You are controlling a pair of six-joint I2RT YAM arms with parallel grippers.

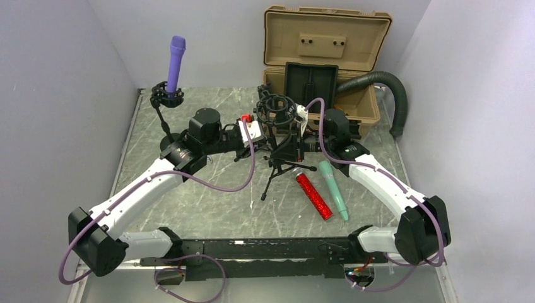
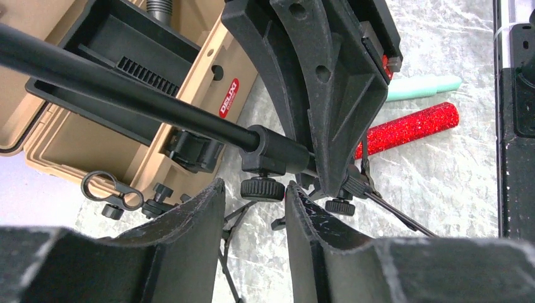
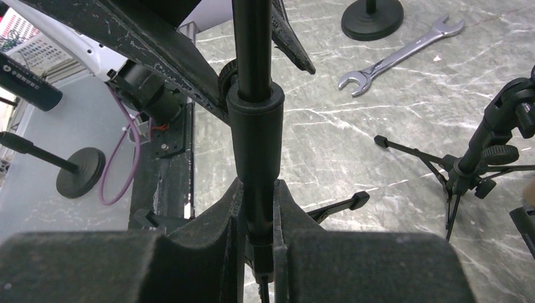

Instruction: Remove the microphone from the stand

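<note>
A purple microphone (image 1: pixel 176 62) stands upright in the clip of a slim stand (image 1: pixel 166 120) at the far left, away from both grippers. A black tripod stand (image 1: pixel 279 165) with an empty shock mount (image 1: pixel 277 108) is in the middle. My right gripper (image 3: pixel 257 186) is shut on this stand's pole (image 3: pixel 255 126). My left gripper (image 2: pixel 255 189) is open, its tips on either side of a knurled knob (image 2: pixel 262 189) under the pole joint. A red glitter microphone (image 1: pixel 313 196) and a teal microphone (image 1: pixel 332 188) lie on the table to the right.
An open tan case (image 1: pixel 325 69) with a grey hose (image 1: pixel 390 95) stands at the back right. A wrench (image 3: pixel 397 53) lies by the slim stand's round base (image 3: pixel 372 16). A second small tripod (image 3: pixel 470 167) stands near the case. Grey walls close both sides.
</note>
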